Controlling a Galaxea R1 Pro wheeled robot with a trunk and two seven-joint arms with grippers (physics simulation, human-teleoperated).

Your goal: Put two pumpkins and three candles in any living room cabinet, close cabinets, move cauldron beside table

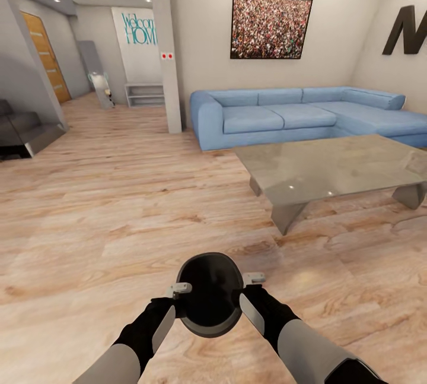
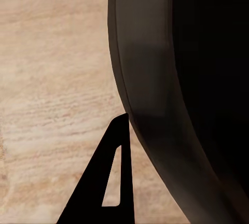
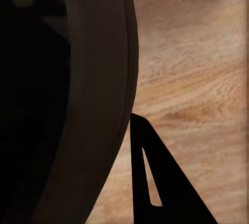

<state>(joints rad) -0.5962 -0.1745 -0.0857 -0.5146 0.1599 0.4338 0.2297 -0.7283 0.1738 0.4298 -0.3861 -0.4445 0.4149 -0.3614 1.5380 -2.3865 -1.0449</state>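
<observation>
From the head camera, the robot holds a small round black pot (image 1: 210, 295) out in front of its body, above the wooden floor (image 1: 101, 212). The left gripper (image 1: 181, 290) pinches the pot's rim on one side. The right gripper (image 1: 253, 282) pinches the rim on the other side. The pot's wide dark mouth faces up toward the camera. A long low table (image 1: 332, 170) with a shiny grey top stands ahead and to the right, well apart from the pot. Behind the table sits a blue sofa (image 1: 296, 114). A picture of a crowd (image 1: 271, 26) hangs on the wall above the sofa. A grey pillar (image 1: 166, 45) stands to the left of the sofa, and a white sign with blue letters (image 1: 137, 31) is far back.

From the left wrist camera, the pot's curved dark wall (image 2: 155, 105) is very close. One black finger (image 2: 111, 182) of the gripper lies right against the outside of it, with the floor behind.

From the right wrist camera, the pot's wall (image 3: 98, 94) is close again, and one black finger (image 3: 155, 182) sits against its outside.
</observation>
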